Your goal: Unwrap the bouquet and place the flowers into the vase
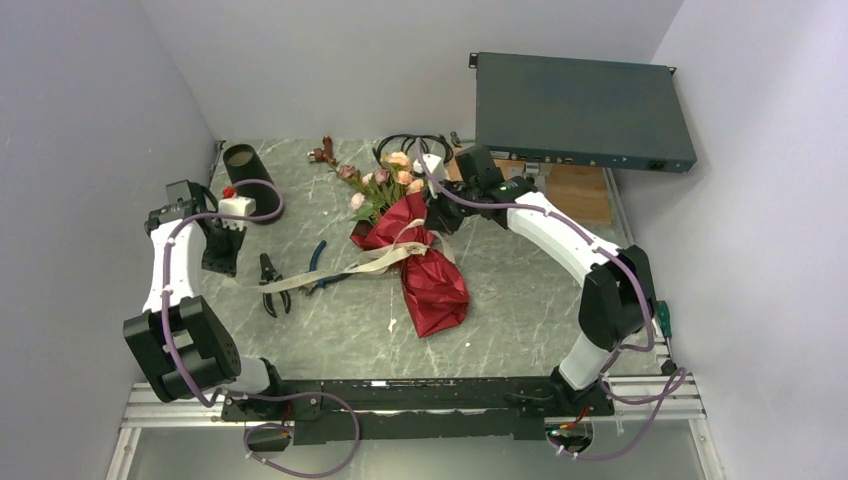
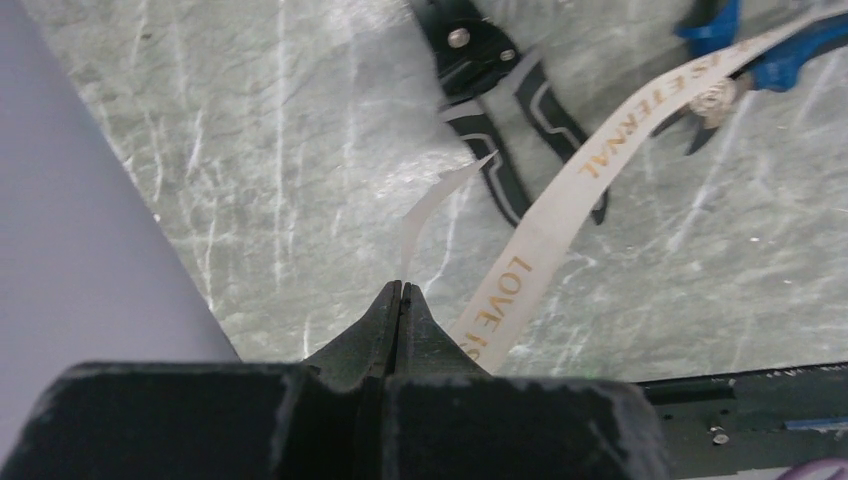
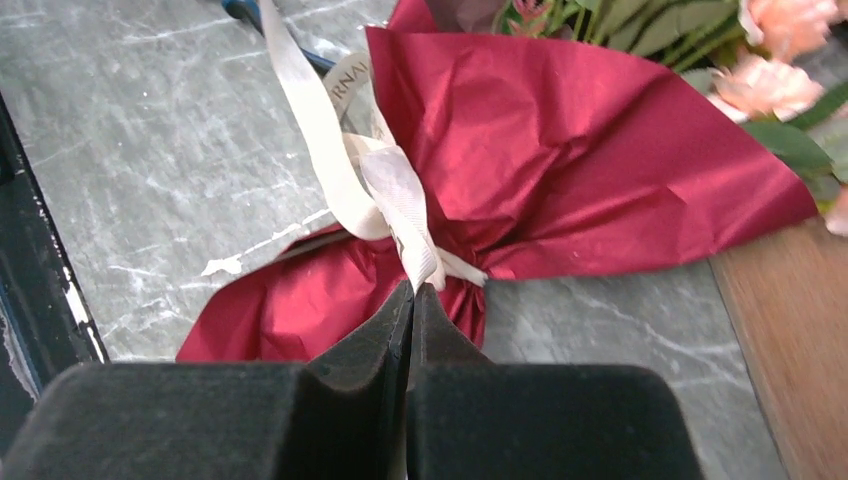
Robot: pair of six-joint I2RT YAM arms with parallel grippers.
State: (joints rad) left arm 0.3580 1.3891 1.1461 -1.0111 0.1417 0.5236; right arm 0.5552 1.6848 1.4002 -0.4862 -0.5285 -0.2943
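Found the bouquet (image 1: pixel 420 262) lying flat on the table (image 1: pixel 520 300) at the centre of the overhead view, blooms toward the top of the frame, paper tail toward the bottom. Noted crinkled red paper (image 3: pixel 560 140) wrapped around the stems and cinched at the waist by a beige printed ribbon (image 1: pixel 340 272). Recorded the flowers (image 1: pixel 385 180), pink and peach with green leaves, spilling from the open end of the paper, none in the vase (image 1: pixel 243 163). Located the vase at the upper left of the overhead view, well apart from the bouquet.

Checked the right gripper (image 3: pixel 413 292): jaws fully together, pinching a short ribbon tail right at the knot, just above the gathered paper. Checked the left gripper (image 2: pixel 402 290): jaws likewise closed flat, with a thin curl of ribbon end rising from between the tips; lettered length of ribbon running past the right-hand finger toward the upper right of that view.

Logged black-handled cutters (image 1: pixel 270 285) and a blue-handled tool (image 1: pixel 317 258) lying under the ribbon's long run, left of centre. Logged a coiled black cable (image 1: pixel 400 143) above the blooms, a wooden board (image 1: pixel 580 190) and a dark flat box (image 1: pixel 580 100) at the upper right
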